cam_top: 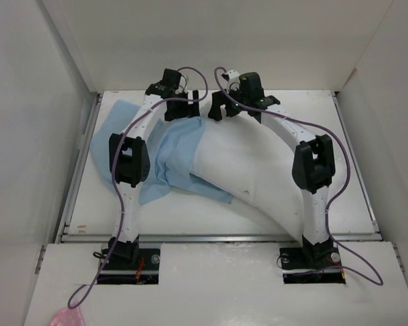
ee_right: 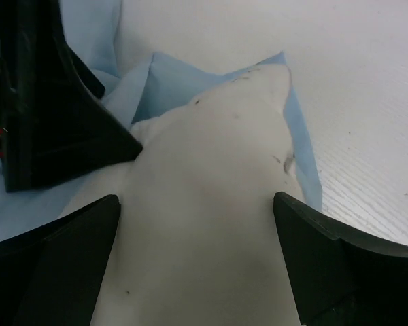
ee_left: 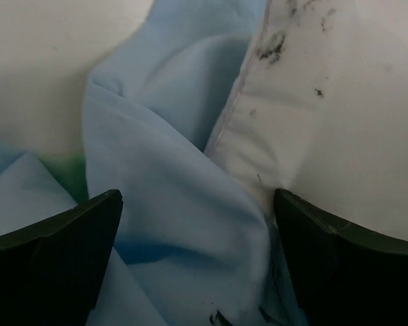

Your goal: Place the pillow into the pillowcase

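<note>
The white pillow (cam_top: 248,173) lies across the middle of the table, its far end resting on the light blue pillowcase (cam_top: 168,155), which is crumpled to its left. My left gripper (cam_top: 194,102) is open at the far end, over a blue fold beside the pillow's seam. In the left wrist view the fold (ee_left: 177,210) lies between the jaws (ee_left: 197,204) and the pillow (ee_left: 326,122) is on the right. My right gripper (cam_top: 221,109) is open. In its wrist view the jaws (ee_right: 197,210) stand astride the pillow (ee_right: 211,190), with pillowcase (ee_right: 166,78) under the pillow's tip.
White enclosure walls stand at the left, right and back of the table (cam_top: 353,136). A small pink scrap (cam_top: 64,317) lies on the near shelf at the bottom left. The left gripper's black body (ee_right: 47,102) is close on the left in the right wrist view.
</note>
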You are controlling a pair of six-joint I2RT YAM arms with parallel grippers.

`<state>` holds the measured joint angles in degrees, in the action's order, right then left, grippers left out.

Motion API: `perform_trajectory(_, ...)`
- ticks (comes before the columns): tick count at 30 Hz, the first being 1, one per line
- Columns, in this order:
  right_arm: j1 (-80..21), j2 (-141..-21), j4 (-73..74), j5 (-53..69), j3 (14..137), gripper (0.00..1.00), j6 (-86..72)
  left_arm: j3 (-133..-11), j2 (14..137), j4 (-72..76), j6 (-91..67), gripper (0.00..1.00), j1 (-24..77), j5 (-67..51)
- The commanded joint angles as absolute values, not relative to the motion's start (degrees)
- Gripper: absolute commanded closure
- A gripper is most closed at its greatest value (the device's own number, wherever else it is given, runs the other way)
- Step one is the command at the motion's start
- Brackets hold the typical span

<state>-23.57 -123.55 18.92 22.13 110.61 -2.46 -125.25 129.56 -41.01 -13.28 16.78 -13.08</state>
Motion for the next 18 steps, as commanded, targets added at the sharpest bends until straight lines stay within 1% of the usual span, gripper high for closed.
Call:
perform_trajectory(1,-23.4,-121.5,18.5,22.8,110.4,0.0,-2.5,-120.4,122.1,-40.0,-9.3,0.09,17.0,-19.8)
perform_trajectory(2,-23.4,-122.0,18.5,22.8,110.4,0.0,-2.5,-118.6,121.5,-40.0,-9.3,0.29,17.0,-19.8)
perform_trajectory(3,-23.4,-122.0,18.5,22.8,109.8,0.04,-2.5,-118.6,121.5,-40.0,-9.3,0.99,17.0,-19.8)
perform_trajectory(4,-23.4,-122.0,18.5,23.5,109.2,0.08,-2.5,-118.6,121.5,-40.9,-9.3,1.0,17.0,-19.8)
perform_trajectory(5,-23.4,-122.0,18.5,24.3,109.2,0.16,-2.5,-118.6,121.5,-41.0,-9.3,1.0,17.0,-19.3)
perform_trajectory(6,-23.4,-122.6,18.5,25.1,109.2,0.31,-2.5,-118.6,121.5,-40.0,-9.3,1.0,17.0,-19.2)
perform_trajectory(7,-23.4,-122.6,19.1,27.1,109.2,0.42,-1.9,-119.3,121.5,-40.0,-10.0,1.0,16.4,-19.8)
perform_trajectory(8,-23.4,-123.2,19.7,28.3,109.2,0.57,-1.3,-120.0,121.5,-39.3,-10.6,1.0,16.4,-19.8)
perform_trajectory(9,-23.4,-123.7,21.3,29.4,109.9,0.69,-0.1,-122.1,121.5,-39.3,-10.6,1.0,16.4,-18.6)
perform_trajectory(10,-23.4,-123.7,21.3,30.8,109.9,1.0,0.9,-123.3,121.5,-39.3,-10.6,1.0,16.4,-17.8)
perform_trajectory(12,-23.4,-121.9,20.0,34.6,107.9,1.0,1.7,-126.3,121.5,-39.9,-11.7,1.0,16.4,-16.3)
perform_trajectory(15,-23.4,-117.3,15.2,36.0,102.3,1.0,2.5,-126.3,120.0,-39.9,-12.4,1.0,15.3,-13.7)
perform_trajectory(18,-23.4,-106.7,5.0,38.0,95.2,1.0,1.8,-125.7,117.4,-38.5,-13.0,1.0,14.8,-12.7)
